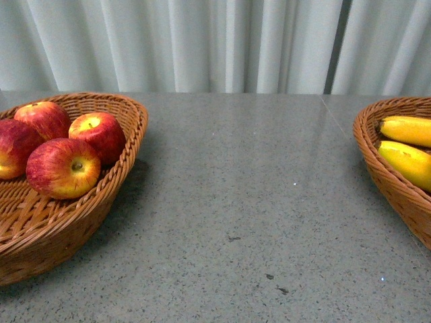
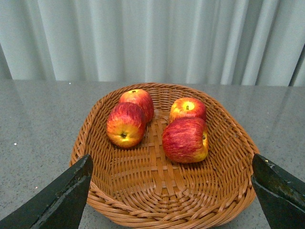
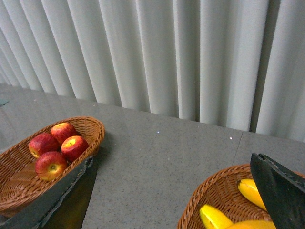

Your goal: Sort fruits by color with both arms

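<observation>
Several red apples (image 1: 64,167) streaked with yellow lie in a wicker basket (image 1: 128,145) at the left of the grey table. Yellow bananas (image 1: 407,161) lie in a second wicker basket (image 1: 380,168) at the right edge. Neither arm shows in the front view. My left gripper (image 2: 169,191) is open above the near end of the apple basket (image 2: 157,210), with the apples (image 2: 186,140) beyond its fingertips. My right gripper (image 3: 176,200) is open, high over the table between the two baskets, with the bananas (image 3: 214,217) close to one finger (image 3: 281,195).
Bare grey speckled tabletop (image 1: 249,195) stretches between the two baskets. A pale pleated curtain (image 1: 215,40) hangs behind the table's far edge.
</observation>
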You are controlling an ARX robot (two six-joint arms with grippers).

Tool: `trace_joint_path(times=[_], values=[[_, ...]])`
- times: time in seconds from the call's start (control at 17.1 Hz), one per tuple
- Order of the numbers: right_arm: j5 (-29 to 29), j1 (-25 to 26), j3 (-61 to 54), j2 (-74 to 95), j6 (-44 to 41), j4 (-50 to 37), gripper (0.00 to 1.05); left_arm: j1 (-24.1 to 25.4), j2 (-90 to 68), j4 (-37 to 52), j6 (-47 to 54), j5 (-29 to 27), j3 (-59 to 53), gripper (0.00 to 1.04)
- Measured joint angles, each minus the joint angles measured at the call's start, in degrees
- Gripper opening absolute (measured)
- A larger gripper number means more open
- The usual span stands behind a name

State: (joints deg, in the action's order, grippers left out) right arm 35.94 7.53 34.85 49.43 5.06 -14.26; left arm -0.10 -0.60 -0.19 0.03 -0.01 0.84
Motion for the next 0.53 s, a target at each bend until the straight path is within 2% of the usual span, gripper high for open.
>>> trace_joint_path(times=[0.12, 0.18, 0.23, 0.29, 0.35, 0.41, 0.53], values=[[-13.3, -4.8, -2.8, -5.8, -1.6, 4.4, 0.86, 0.0, 0.0, 0.0, 0.0, 0.0, 0.0, 0.98], [-21.6, -7.6, -6.2, -11.3, -2.8, 7.4, 0.77, 0.0, 0.0, 0.0, 0.0, 0.0, 0.0, 0.98], [-23.9, -8.2, -7.5, -13.6, -3.2, 8.8, 0.74, 0.0, 0.0, 0.0, 0.0, 0.0, 0.0, 0.98], [-31.8, -8.0, -11.4, -19.8, -3.7, 10.7, 0.63, 0.0, 0.0, 0.0, 0.0, 0.0, 0.0, 0.98], [-35.7, -7.1, -16.3, -26.0, -3.9, 8.2, 0.5, 0.0, 0.0, 0.0, 0.0, 0.0, 0.0, 0.98], [-35.9, -7.2, -20.7, -28.4, -4.1, 3.7, 0.39, 0.0, 0.0, 0.0, 0.0, 0.0, 0.0, 0.98], [-35.9, -7.2, -27.0, -29.1, -4.6, 4.3, 0.15, 0.0, 0.0, 0.0, 0.0, 0.0, 0.0, 0.98]])
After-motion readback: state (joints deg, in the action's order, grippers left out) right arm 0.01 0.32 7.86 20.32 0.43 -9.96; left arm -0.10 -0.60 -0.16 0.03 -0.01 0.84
